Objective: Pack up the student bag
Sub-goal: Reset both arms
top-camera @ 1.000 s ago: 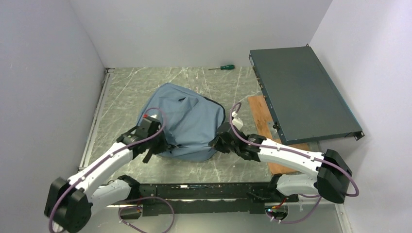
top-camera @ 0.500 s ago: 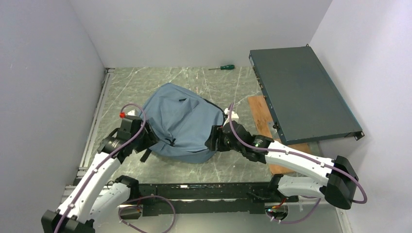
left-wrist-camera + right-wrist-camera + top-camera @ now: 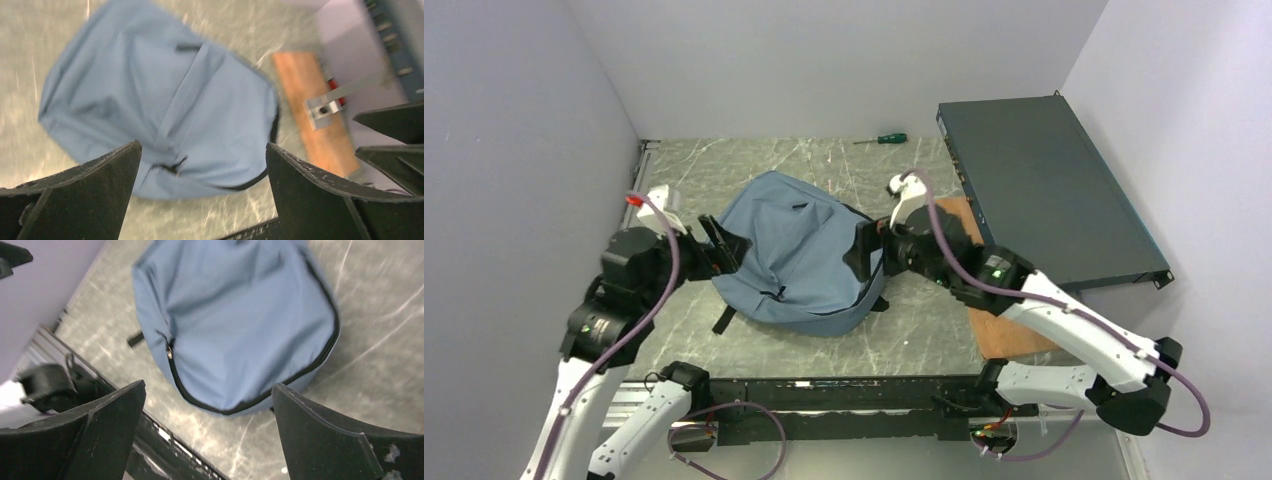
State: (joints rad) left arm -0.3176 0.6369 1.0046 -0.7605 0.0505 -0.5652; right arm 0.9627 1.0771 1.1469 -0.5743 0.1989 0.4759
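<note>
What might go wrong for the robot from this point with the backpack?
1. The student bag lies limp and looks zipped shut; the open left gripper and right gripper may pinch only loose fabric.
2. Its black strap end sticks out at the near left corner and might snag.
3. The right arm reaches close beside the metal box and may bump it.

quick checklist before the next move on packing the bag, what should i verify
1. Left fingers spread, nothing between them: ok.
2. Right fingers spread, nothing between them: ok.
3. Student bag lying on the table, not lifted: ok.
4. Bag's zip open enough for packing: cannot tell.
5. Something to pack nearby: cannot tell; a screwdriver lies at the far edge.
</note>
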